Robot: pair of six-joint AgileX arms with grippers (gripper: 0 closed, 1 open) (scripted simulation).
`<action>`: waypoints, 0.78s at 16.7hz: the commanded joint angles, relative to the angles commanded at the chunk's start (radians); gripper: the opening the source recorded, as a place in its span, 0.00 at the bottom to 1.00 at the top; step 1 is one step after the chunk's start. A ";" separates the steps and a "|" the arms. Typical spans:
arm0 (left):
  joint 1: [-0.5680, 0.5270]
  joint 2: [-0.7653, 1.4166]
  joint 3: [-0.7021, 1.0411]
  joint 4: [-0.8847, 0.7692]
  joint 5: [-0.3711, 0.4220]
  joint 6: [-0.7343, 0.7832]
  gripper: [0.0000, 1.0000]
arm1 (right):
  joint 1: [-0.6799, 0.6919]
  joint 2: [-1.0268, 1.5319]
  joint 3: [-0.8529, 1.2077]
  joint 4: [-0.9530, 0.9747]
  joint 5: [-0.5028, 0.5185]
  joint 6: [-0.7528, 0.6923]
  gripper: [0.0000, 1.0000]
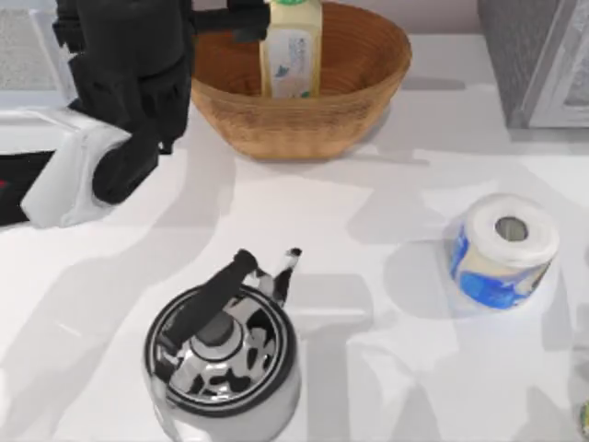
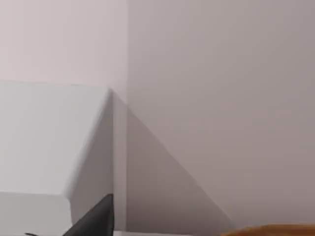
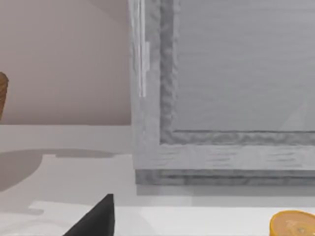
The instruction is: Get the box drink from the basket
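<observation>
Upper centre of the top view: box drink [image 1: 293, 48] upright in wicker basket [image 1: 304, 87], left gripper [image 1: 247, 20] still off to its left, not yet holding it. Best lifted straight up, clear of the rim. Right claw's state: cannot tell.

The basket [image 1: 354, 101] is woven wicker, ribbed and matt. The box drink [image 1: 293, 57] looks like smooth carton with a printed label. The kettle [image 1: 224, 354] is polished, mirror-like metal. The paper roll [image 1: 503, 249] is soft matt paper. The table [image 1: 368, 368] is smooth white.
</observation>
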 joint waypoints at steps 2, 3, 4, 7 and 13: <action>-0.049 0.160 0.089 0.054 -0.042 -0.003 1.00 | 0.000 0.000 0.000 0.000 0.000 0.000 1.00; -0.071 0.232 0.129 0.078 -0.061 -0.003 1.00 | 0.000 0.000 0.000 0.000 0.000 0.000 1.00; -0.091 0.296 0.163 0.099 -0.077 -0.004 1.00 | 0.000 0.000 0.000 0.000 0.000 0.000 1.00; -0.138 0.437 0.234 0.147 -0.113 -0.006 1.00 | 0.000 0.000 0.000 0.000 0.000 0.000 1.00; -0.157 0.485 0.252 0.163 -0.125 -0.006 1.00 | 0.000 0.000 0.000 0.000 0.000 0.000 1.00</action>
